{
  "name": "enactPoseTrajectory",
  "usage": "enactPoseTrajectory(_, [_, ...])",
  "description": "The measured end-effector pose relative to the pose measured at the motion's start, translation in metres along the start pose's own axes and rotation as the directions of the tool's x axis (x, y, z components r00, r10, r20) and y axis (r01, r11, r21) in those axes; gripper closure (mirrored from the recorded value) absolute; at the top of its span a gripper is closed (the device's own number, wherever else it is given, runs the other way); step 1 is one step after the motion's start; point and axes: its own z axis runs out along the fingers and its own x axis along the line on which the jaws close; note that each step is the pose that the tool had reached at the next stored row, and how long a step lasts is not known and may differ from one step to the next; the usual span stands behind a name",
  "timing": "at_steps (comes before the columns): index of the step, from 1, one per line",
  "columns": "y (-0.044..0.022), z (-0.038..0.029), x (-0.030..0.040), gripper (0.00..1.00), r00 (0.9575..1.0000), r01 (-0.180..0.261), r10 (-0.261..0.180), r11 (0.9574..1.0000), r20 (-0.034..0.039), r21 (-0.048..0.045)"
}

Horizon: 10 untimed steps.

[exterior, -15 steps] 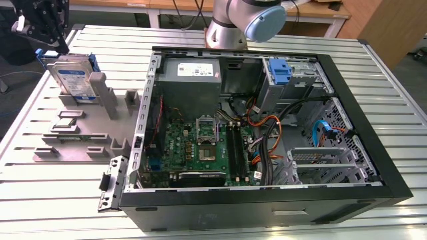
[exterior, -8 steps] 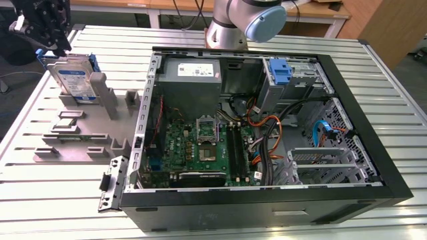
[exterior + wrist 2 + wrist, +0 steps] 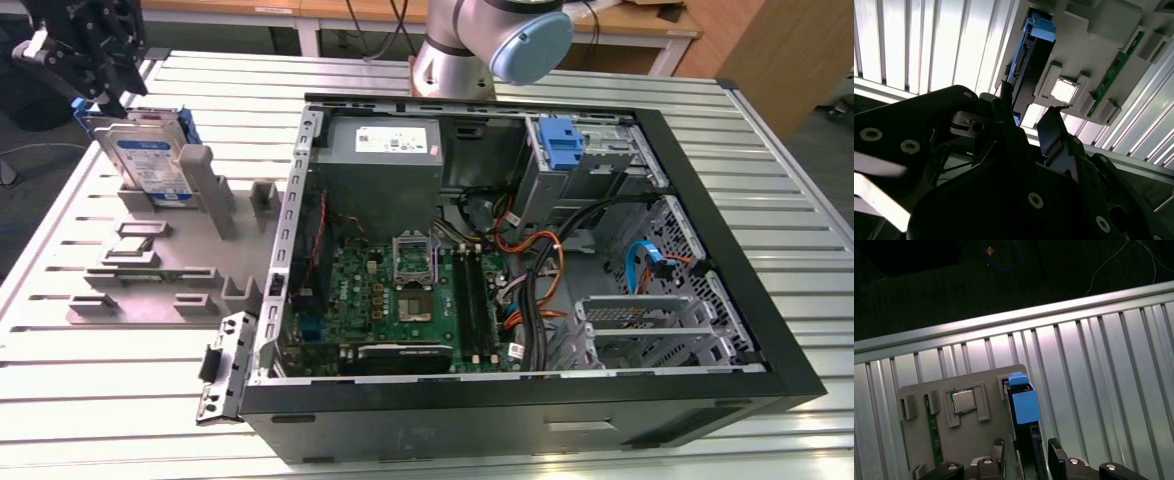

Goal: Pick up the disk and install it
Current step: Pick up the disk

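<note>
Nearest the exterior camera, one open case [image 3: 534,392] is resting on the middle of the table [image 3: 107,410], with one blue latch [image 3: 562,140] being shown in its far bay. Off the case's side, toward the table's edge at the exterior view's left, one grey holder [image 3: 200,250] is being seen lying flat. One chip [image 3: 964,401] and one green strip [image 3: 934,435] are being cradled in its pockets.

Farther back, near the table's far corner on that side, the one disk [image 3: 144,160] is being kept upright in the holder's slot, its blue bracket [image 3: 1025,405] at the upper end. Right over it the one gripper [image 3: 1026,442] is being held. In both wrist views its two fingers [image 3: 1055,452] are being shown spread apart, one on either side of the disk's upper edge. Nothing is being gripped yet, and whether the fingers are touching it cannot be told.

Trouble is being judged likeliest at the squeeze. If the pinch is taken on the plastic bracket alone, the disk could slip or tilt. If the pull is not straight up the slot, the disk could bind and the holder could be dragged along.
</note>
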Motion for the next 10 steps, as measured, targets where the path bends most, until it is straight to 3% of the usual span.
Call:
enactPoseTrajectory(4, [-0.0001, 0.0005, 0.0000, 0.53, 0.9995, 0.033, -0.033, 0.9995, -0.0019, -0.0015])
enactPoseTrajectory(10, [0.0000, 0.0018, 0.0000, 0.53, 0.9931, 0.117, -0.117, 0.9931, -0.0070, -0.0064])
